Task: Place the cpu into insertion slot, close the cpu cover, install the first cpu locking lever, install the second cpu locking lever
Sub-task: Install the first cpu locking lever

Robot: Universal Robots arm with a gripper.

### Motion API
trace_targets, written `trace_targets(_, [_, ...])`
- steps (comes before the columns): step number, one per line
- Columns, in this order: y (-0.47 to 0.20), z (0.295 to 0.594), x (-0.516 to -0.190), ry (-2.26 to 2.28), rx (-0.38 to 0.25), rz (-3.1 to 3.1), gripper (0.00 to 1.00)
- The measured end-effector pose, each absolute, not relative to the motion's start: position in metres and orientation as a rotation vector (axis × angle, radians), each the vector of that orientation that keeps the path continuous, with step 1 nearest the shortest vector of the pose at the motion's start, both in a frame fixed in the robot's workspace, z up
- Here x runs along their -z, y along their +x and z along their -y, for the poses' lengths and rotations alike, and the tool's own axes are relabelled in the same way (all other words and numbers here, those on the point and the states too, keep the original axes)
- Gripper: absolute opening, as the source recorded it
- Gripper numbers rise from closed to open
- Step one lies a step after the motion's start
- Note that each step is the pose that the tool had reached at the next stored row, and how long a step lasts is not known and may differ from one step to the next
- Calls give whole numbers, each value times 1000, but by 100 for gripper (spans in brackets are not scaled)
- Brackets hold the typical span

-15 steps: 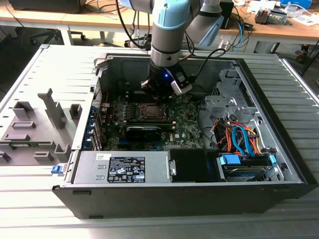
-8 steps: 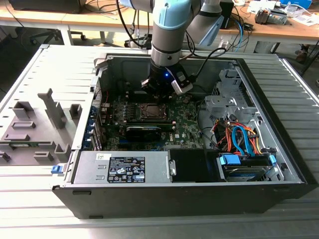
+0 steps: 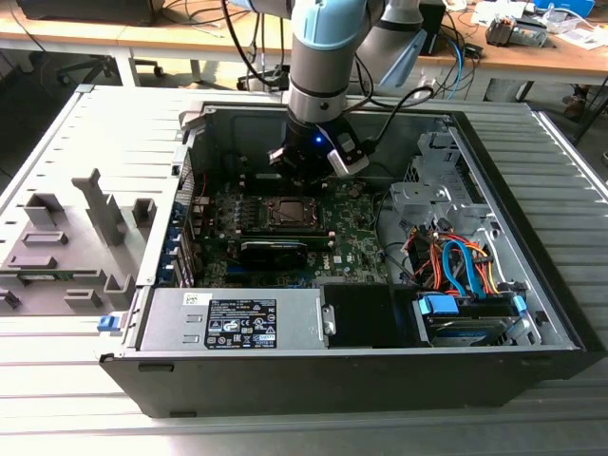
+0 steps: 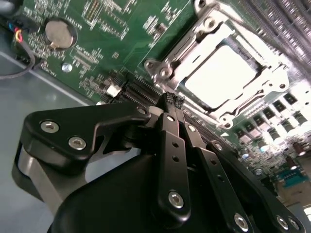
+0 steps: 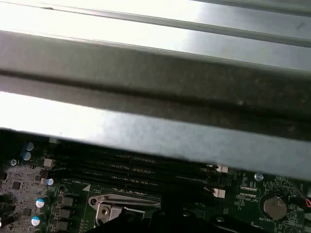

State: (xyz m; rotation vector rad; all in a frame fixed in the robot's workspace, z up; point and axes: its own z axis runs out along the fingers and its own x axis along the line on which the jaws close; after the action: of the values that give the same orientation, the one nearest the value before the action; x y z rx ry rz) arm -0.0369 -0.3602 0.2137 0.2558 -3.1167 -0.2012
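Note:
The cpu [image 4: 221, 73] lies flat in the insertion slot [image 3: 288, 211] on the green board, its silvery top glaring bright. The cpu cover [image 4: 163, 68], a silvery frame with a square window, lies down flat around the chip. My gripper [image 4: 172, 99] is shut with nothing between its black fingers [image 4: 171, 141]. Its tips hover just off one corner of the cover frame. In the exterior view the gripper [image 3: 306, 163] hangs inside the open computer case, just behind the socket. How the locking levers stand I cannot tell.
A coin battery [image 4: 59, 33] sits on the board beside the gripper. Memory slots [image 5: 146, 170] run along the case wall [image 5: 155, 73]. A long black block [image 3: 274, 252], the power supply [image 3: 237, 318] and coloured cables [image 3: 456, 266] crowd the case. Grey fixtures [image 3: 66, 237] stand at the exterior view's left.

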Motion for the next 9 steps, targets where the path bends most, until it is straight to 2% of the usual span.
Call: trace_targets(9, [-37,382,-214,256,191,3117,11])
